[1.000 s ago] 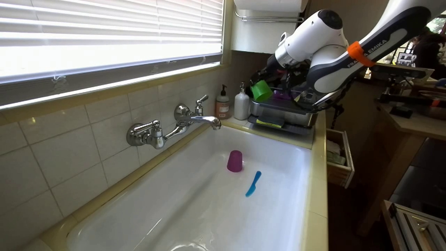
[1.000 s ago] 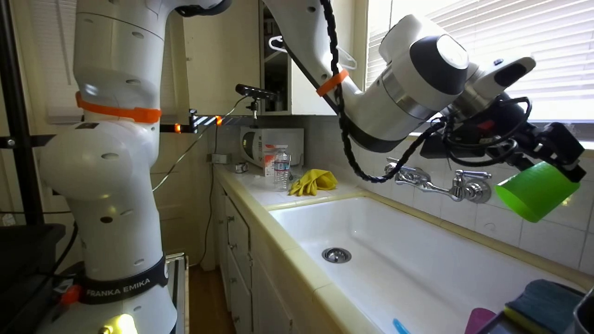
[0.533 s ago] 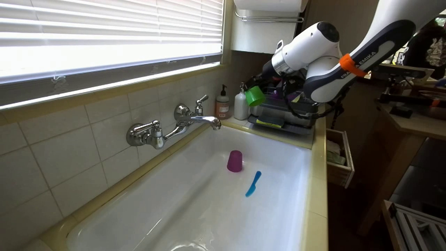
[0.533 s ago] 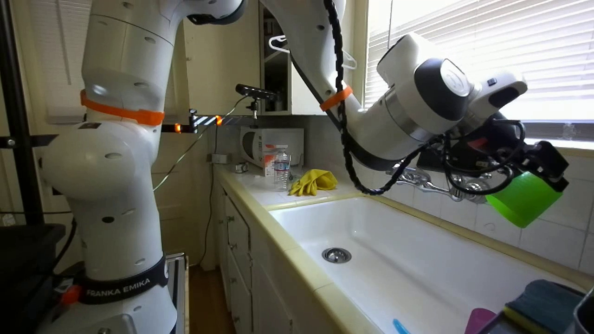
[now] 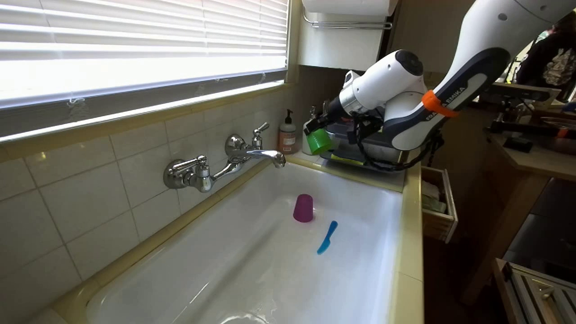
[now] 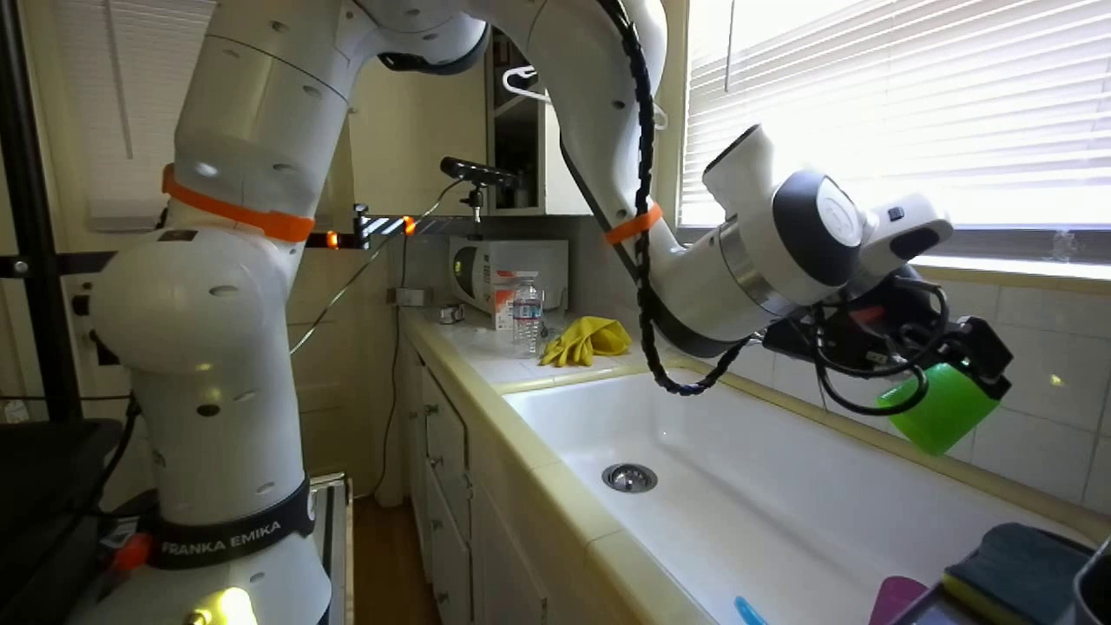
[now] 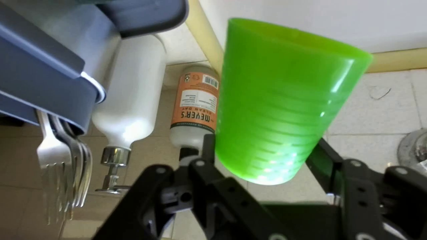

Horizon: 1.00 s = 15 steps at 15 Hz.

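Green cup has come down since the earlier frame; your fingers grasp it, tilted, in mid-air near the white bottle. Judged step: carrying; next move calls for steady grip, bottle clearance.

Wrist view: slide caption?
Gripper holding a green cup, with forks, a white pump bottle and an orange-labelled bottle also in frame.

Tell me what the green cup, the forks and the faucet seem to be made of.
Green cup: probably plastic, semi-glossy, judging by its bright single colour and white highlights.
Forks: metal, likely polished stainless steel, given their silvery gleam.
Faucet: metal, apparently chrome-plated, since its surface reflects like a mirror.
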Each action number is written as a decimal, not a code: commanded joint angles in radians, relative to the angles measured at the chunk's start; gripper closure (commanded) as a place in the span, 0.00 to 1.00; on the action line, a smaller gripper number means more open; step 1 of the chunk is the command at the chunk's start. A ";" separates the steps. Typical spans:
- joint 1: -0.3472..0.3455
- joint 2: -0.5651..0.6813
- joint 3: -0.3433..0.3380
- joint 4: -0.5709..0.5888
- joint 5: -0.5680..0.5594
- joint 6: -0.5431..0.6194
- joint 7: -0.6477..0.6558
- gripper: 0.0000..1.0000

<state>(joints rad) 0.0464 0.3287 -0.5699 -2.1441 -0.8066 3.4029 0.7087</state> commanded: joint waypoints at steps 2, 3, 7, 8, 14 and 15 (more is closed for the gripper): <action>0.049 0.097 -0.034 0.037 0.051 0.062 -0.003 0.56; 0.055 0.121 -0.040 0.049 0.064 0.080 -0.004 0.56; 0.100 0.210 -0.087 0.090 0.164 0.128 -0.006 0.56; 0.107 0.227 -0.090 0.097 0.187 0.133 -0.004 0.56; 0.106 0.252 -0.066 0.110 0.214 0.111 -0.004 0.31; 0.108 0.261 -0.066 0.118 0.218 0.111 -0.004 0.31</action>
<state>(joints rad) 0.1550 0.5896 -0.6355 -2.0261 -0.5881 3.5142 0.7044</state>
